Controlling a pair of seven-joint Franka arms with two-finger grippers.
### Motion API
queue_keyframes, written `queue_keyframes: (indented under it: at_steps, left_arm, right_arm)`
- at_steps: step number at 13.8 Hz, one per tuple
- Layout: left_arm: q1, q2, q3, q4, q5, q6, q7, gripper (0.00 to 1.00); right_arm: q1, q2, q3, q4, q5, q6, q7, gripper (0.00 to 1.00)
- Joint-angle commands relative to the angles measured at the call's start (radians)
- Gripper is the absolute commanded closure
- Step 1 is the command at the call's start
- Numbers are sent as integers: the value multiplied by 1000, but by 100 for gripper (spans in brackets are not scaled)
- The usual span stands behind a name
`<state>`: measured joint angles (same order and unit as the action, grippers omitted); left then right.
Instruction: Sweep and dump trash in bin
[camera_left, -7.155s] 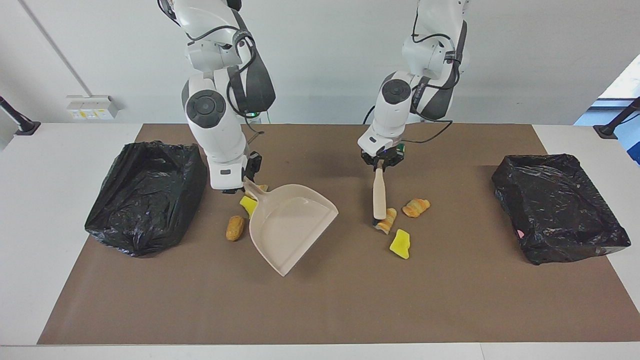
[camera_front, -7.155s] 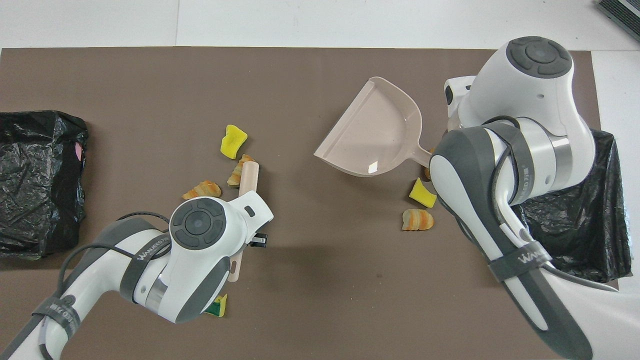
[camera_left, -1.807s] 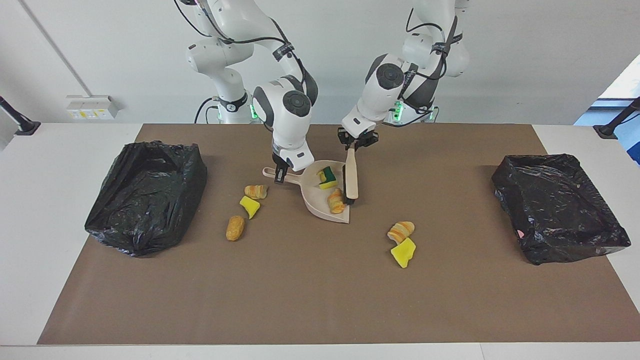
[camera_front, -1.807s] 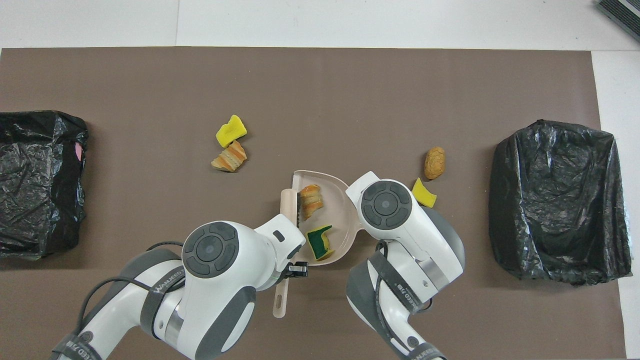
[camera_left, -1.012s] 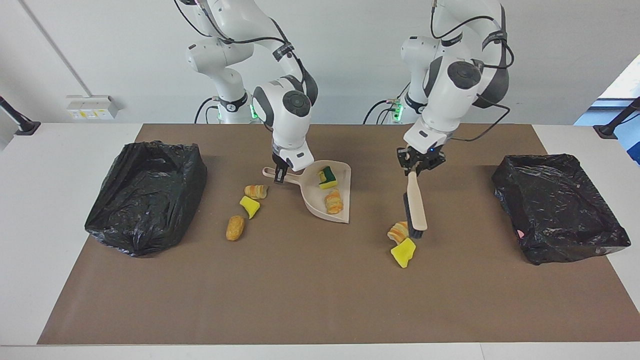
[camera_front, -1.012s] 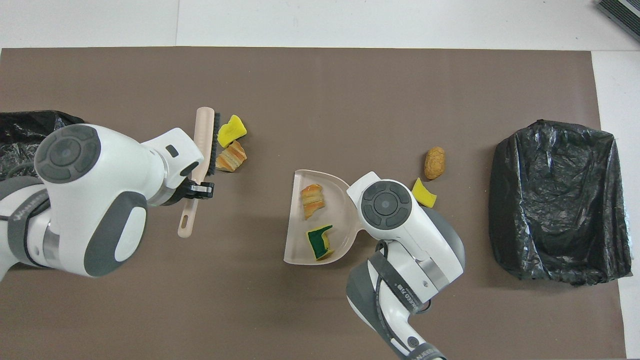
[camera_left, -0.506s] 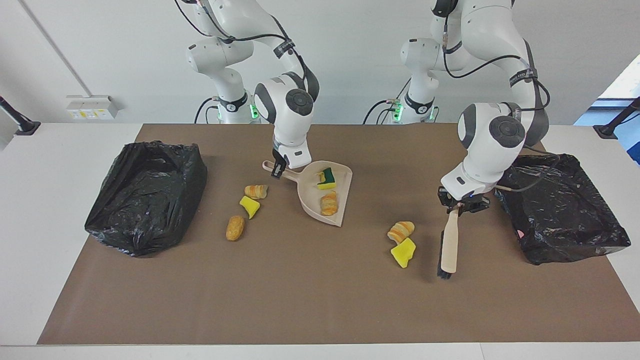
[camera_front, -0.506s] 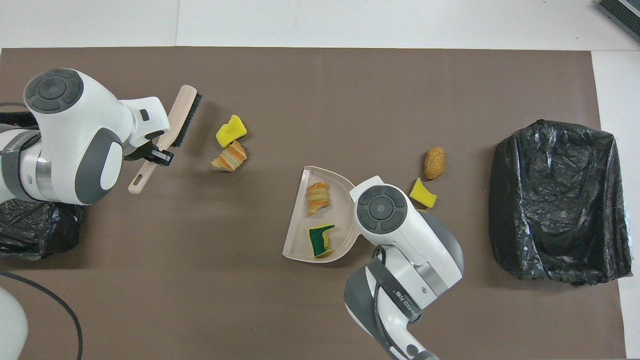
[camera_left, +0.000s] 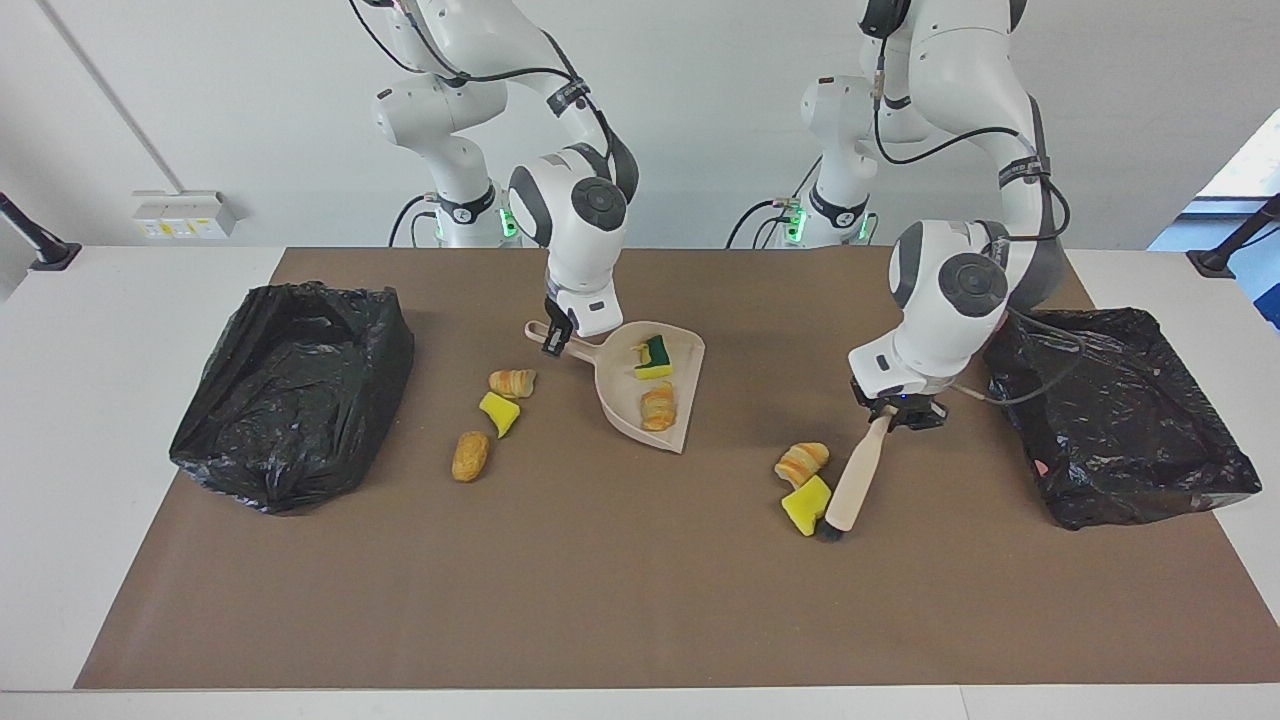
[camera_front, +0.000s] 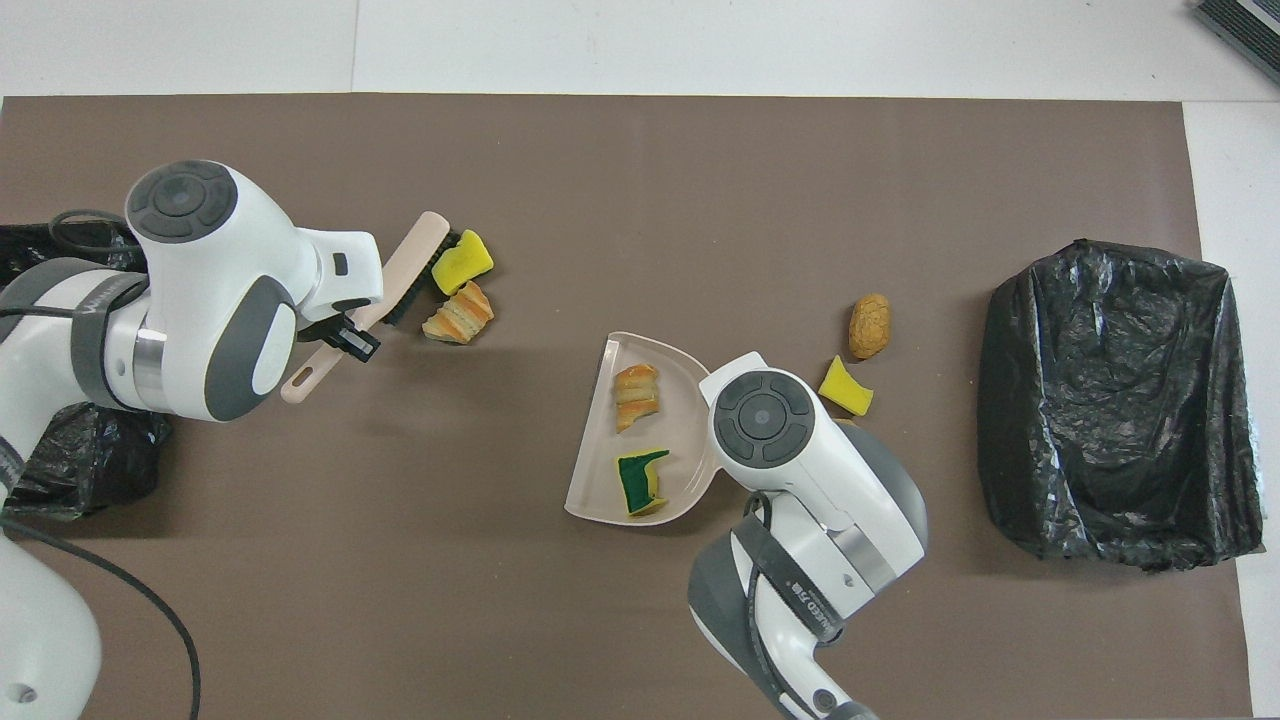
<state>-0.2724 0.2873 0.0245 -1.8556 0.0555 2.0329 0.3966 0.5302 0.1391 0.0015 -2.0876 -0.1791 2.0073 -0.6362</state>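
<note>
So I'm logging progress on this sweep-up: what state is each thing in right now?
Dustpan: on the mat, handle held by right pincer, holding two trash bits.
Brush: held by left pincer, bristle end down beside the yellow sponge.
Striped bread: on the mat beside that sponge, unswept.
Brown lump, yellow piece, second striped bread: loose beside the dustpan.
Both black-lined bins: open; contents unclear.
</note>
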Motion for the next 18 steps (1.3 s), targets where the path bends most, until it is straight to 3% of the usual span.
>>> queue_keyframes:
  at_steps: [1,7,10,13,15,18]
  left_arm:
    - [-80,-100,11,-135,7,-8,4,100]
    - [-312,-217,9,-293,-81,-19,-89,100]
    - [-416,-235,9,-295,-141,-40,-223,100]
    - [-436,-217,11,-243,-276,-40,-330,100]
    - [-436,-232,12,-237,-279,-60,-392,100]
    - [-418,-296,20,-243,-267,-203,-562,100]
  right_arm:
    - [-1,-21,0,-23,-11,4,33,100]
    - [-1,-21,0,-23,-11,4,33,100]
    - [-1,-21,-1,-23,-10,4,33,100]
    - [-1,-21,0,-23,-11,4,33,100]
    - [-1,-21,0,-23,-11,4,33,100]
    - [-1,-21,-1,-23,-11,4,33,100]
